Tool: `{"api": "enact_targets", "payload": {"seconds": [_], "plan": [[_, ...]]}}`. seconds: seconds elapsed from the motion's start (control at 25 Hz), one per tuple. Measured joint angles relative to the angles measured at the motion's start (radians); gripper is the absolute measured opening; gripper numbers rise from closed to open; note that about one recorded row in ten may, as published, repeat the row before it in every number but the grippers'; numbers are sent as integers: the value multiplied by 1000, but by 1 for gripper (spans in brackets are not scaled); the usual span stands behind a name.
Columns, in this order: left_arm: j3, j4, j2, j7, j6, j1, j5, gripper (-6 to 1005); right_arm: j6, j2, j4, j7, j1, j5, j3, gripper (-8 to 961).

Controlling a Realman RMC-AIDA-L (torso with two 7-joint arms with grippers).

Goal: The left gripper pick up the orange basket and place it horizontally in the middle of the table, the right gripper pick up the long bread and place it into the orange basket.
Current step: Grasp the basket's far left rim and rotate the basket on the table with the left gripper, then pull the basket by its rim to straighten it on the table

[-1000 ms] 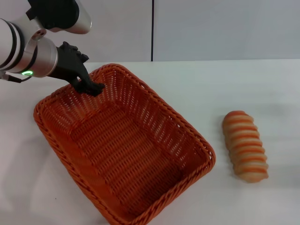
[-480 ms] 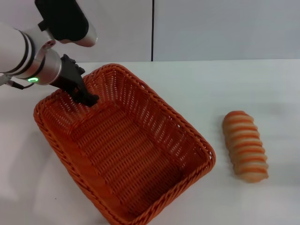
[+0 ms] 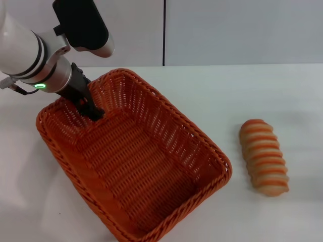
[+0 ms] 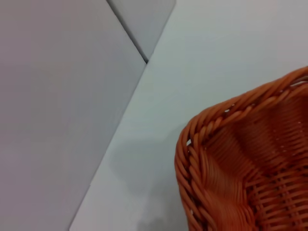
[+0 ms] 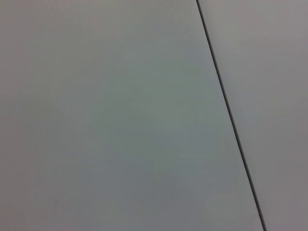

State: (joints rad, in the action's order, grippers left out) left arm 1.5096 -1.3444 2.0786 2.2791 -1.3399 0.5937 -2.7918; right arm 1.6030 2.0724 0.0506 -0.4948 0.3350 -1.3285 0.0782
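The orange basket (image 3: 177,115) lies at an angle on the left half of the white table (image 3: 227,91); one of its braided rim corners (image 4: 191,139) shows at the lower right of the left wrist view. My left gripper (image 3: 94,112) reaches down just inside the basket's far left wall, right below the rim. The long bread (image 3: 264,157), striped orange and cream, rests on the table to the right of the basket, apart from it. The right gripper is out of view; its wrist view holds only the grey wall.
A light grey wall with a dark vertical seam (image 3: 164,30) stands behind the table. Bare tabletop lies between the basket and the bread and behind both.
My left gripper has come down from above the basket's far rim to just inside its far left wall. Basket and bread have stayed where they were.
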Motion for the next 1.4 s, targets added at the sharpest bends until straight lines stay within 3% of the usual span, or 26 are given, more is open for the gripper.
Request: {"api": "enact_targets", "payload": {"seconds": [0.36, 0.56, 0.76, 0.96, 1.04, 1.4], "plan": [[-1, 10, 0, -4, -36, 28, -11, 697, 1, 0, 0, -1, -1, 0, 0, 582], [0, 18, 0, -5, -50, 48, -11, 473, -5, 0, 19, -1, 6, 0, 0, 582], [-1, 55, 0, 26, -51, 80, -11, 351, -2, -1, 44, -5, 10, 2, -1, 582], [-3, 76, 0, 52, -55, 100, -16, 344, -31, -3, 112, -73, 24, 11, -13, 582], [-21, 72, 0, 190, -55, 112, -40, 341, -53, -3, 170, -129, 33, 11, -14, 582], [-123, 68, -4, 479, -101, 127, -42, 308, -115, -11, 279, -158, 91, 13, -24, 581]]}}
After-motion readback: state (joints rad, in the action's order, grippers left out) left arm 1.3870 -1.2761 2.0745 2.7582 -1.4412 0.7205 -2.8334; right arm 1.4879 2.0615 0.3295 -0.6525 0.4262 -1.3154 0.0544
